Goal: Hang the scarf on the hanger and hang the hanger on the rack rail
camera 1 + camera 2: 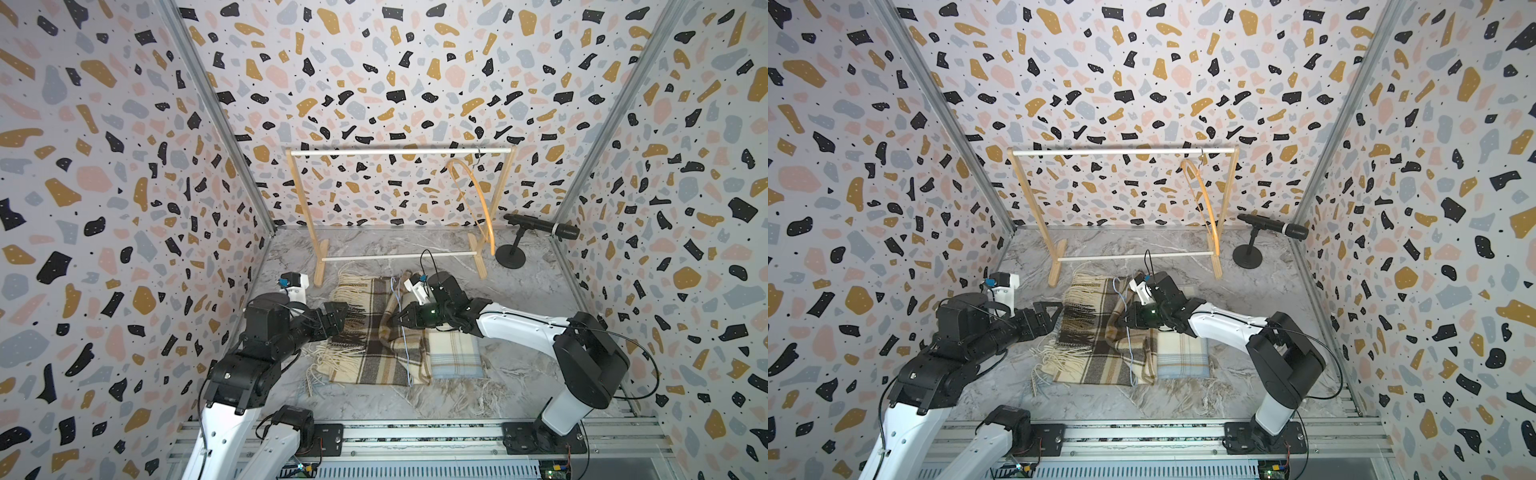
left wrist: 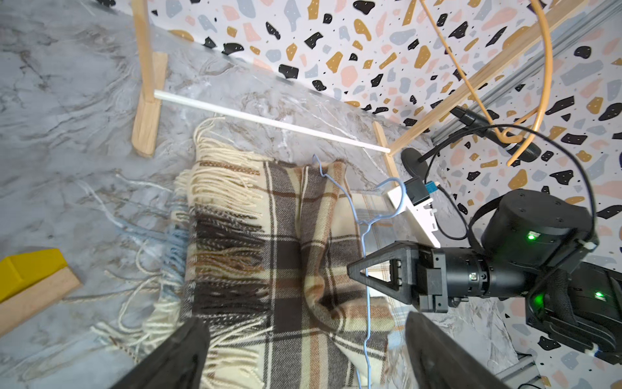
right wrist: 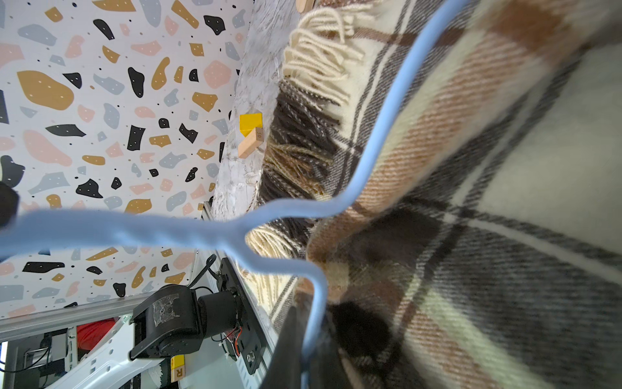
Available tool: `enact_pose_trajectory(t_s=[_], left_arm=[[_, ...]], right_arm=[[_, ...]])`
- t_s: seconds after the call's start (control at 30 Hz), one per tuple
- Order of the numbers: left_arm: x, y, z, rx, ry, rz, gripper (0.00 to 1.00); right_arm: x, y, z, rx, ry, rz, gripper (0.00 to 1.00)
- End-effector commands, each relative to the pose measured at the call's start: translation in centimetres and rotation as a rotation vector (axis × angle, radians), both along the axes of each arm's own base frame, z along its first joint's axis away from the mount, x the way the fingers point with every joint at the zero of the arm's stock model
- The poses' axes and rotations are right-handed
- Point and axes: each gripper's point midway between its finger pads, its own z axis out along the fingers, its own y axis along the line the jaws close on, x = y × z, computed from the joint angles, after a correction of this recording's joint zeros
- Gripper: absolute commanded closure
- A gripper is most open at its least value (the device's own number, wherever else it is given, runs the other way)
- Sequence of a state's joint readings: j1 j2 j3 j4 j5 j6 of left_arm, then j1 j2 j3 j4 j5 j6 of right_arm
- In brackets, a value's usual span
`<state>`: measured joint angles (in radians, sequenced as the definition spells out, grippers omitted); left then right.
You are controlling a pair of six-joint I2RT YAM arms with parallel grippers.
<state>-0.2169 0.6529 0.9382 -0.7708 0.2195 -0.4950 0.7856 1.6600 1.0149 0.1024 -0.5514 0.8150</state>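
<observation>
Inspector: Placement of the scarf [image 1: 370,336] is to be explained. Where is it found?

Operator: It is laid flat on the marble table [image 1: 519,299], in front of the wooden rack [image 1: 401,152], and folded into overlapping layers. A raised fold is bunched against the blue wire hanger [image 3: 134,229]. Whether any cloth has been passed through the frame cannot be told.

Inspector: Why is the hanger held so?

Operator: It is pinched by the right gripper [image 1: 394,321], whose jaws are closed tight on the thin wire, and it appears to be stood on edge across the cloth. This is judged to steady the frame so that cloth can be fed over it.

Inspector: And the left gripper [image 1: 341,319]?

Operator: Its jaws are spread wide and nothing is held. It is poised at the nearest fringed edge, probably so that end can be taken up.

Inspector: How is the scarf described?

Operator: A woven plaid is seen, cream with brown, dark and tan bands. A pale blue check is shown on one layer, and long fringes at the ends. It is judged soft and limp, and likely to slide off thin wire.
</observation>
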Motion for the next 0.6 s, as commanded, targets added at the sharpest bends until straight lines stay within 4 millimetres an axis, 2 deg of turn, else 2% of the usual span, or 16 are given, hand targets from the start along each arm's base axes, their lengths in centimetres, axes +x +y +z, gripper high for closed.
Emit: enact_pose_trajectory(t_s=[0.0,0.17,0.37,0.57], left_arm=[[0.1,0.0,-2.4,-0.034,0.071,0.029,0.09],[1.1,-1.6,-5.7,-0.123,0.143,0.004,0.16],[3.0,-5.0,-9.6,-0.234,0.277,-0.112,0.27],[4.2,-7.9,-11.4,-0.269,0.336,-0.226,0.27]], right_arm=[[0.2,-0.7,1.4,0.013,-0.033,-0.019,1.00],[0.2,-0.7,1.5,0.035,-0.027,-0.032,1.00],[-0.2,-1.1,1.3,0.055,-0.020,-0.040,1.00],[-0.5,-1.4,0.8,0.058,-0.014,-0.047,1.00]])
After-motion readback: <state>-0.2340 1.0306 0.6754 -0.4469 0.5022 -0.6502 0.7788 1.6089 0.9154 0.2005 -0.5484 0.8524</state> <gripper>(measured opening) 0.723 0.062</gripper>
